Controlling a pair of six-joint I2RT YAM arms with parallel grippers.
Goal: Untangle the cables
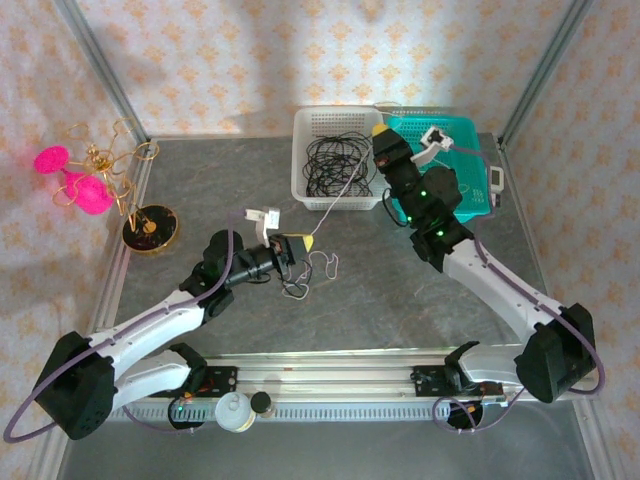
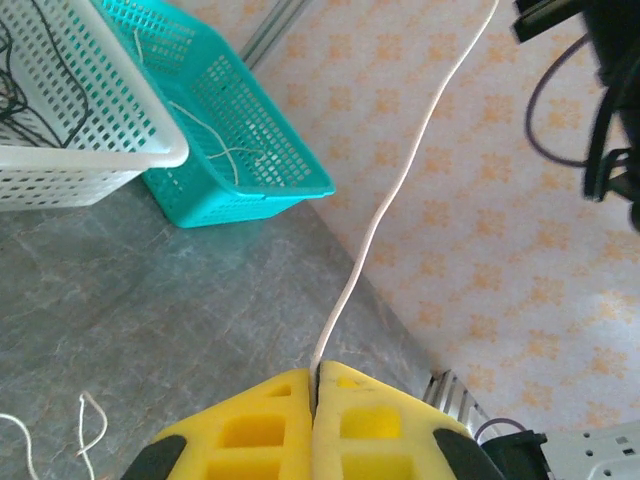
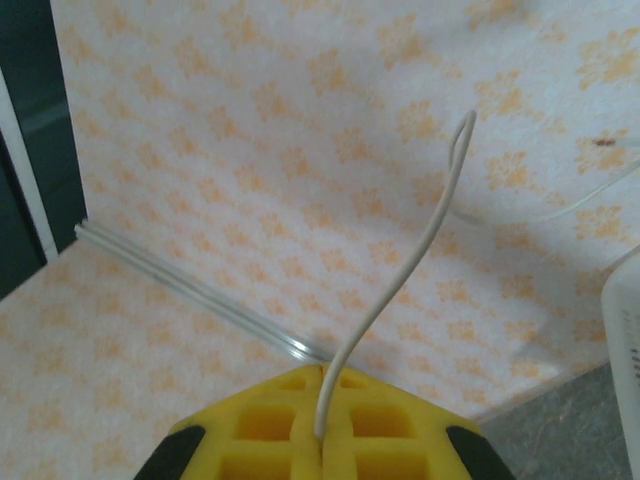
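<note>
Left hand (image 2: pixel 313 380) clamped on white cable (image 2: pixel 400 167), cable stretched diagonally toward right hand (image 3: pixel 325 378), likewise clamped on it

White arms (image 1: pixel 150 330) carry black joints (image 1: pixel 75 385) (yellow fingers (image 2: pixel 250 430)).

Nothing legible in any view: no text, brand, number or sign. Only candidates: white tag-like strip (image 1: pixel 262 217) beside the left gripper, left of centre, and small white box (image 1: pixel 495 178) at the far-right counter edge. Both are too small and blurred to read.
</note>
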